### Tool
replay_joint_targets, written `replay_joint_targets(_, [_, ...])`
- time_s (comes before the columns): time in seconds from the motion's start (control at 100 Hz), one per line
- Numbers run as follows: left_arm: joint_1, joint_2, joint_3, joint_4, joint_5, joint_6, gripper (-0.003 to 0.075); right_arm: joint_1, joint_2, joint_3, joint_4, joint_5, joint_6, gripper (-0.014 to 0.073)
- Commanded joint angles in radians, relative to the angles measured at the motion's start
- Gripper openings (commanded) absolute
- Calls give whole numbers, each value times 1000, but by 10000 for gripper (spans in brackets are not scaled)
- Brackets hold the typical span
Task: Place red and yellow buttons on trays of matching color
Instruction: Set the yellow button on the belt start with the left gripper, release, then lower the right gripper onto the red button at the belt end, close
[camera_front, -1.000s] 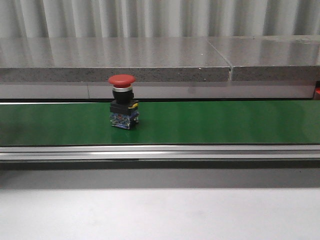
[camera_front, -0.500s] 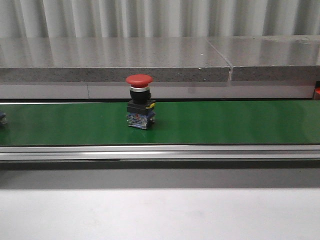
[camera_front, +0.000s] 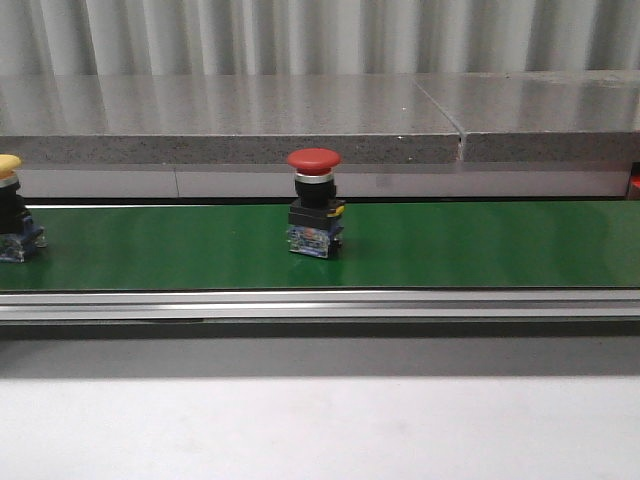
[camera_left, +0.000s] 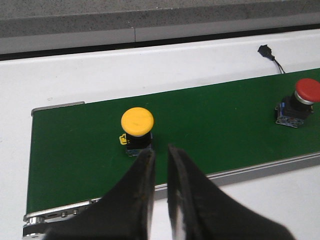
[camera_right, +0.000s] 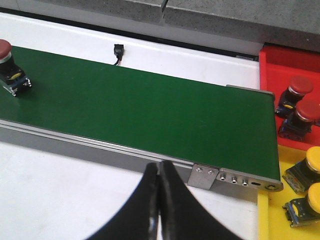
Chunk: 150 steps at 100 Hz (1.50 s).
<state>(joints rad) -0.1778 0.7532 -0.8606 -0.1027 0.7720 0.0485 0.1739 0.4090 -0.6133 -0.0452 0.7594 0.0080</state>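
Red button (camera_front: 314, 203) — mid belt (camera_front: 480, 245), upright

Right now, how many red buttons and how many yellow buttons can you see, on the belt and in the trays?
Red buttons: 3 — one on the belt, two in the red tray
Yellow buttons: 3 — one on the belt, two in the yellow tray
Total: 6 buttons

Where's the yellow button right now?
The yellow button stands upright at the far left of the green belt in the front view, left of the red button, just beyond the left gripper.
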Motion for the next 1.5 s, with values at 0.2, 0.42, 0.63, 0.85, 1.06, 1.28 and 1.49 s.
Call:
replay_joint_targets(0.2, [-8, -124, 56, -14, -59, 1, 13, 50, 228, -203, 32, -11, -58, -57])
replay_joint_targets(0.42, [-8, -181, 99, -14, -59, 1, -13, 107, 445, -334, 68, 3, -59, 164])
replay_joint_targets(0.63, [-8, -202, 121, -14, -59, 1, -13, 178, 657, -471, 108, 53, -61, 554])
replay_joint_targets(0.85, [-8, -204, 147, -14, -82, 1, -13, 245, 899, -635, 124, 180, -93, 602])
replay_joint_targets(1.06, [-8, -204, 149, -14, -115, 1, -13, 247, 1095, -767, 236, 253, -187, 602])
replay_joint_targets(1.28, [-8, -204, 149, -14, -108, 1, -13, 246, 1237, -860, 235, 244, -222, 602])
replay_joint_targets(1.49, [-8, -204, 149, -14, -93, 1, -13, 242, 1312, -901, 216, 218, -230, 559])
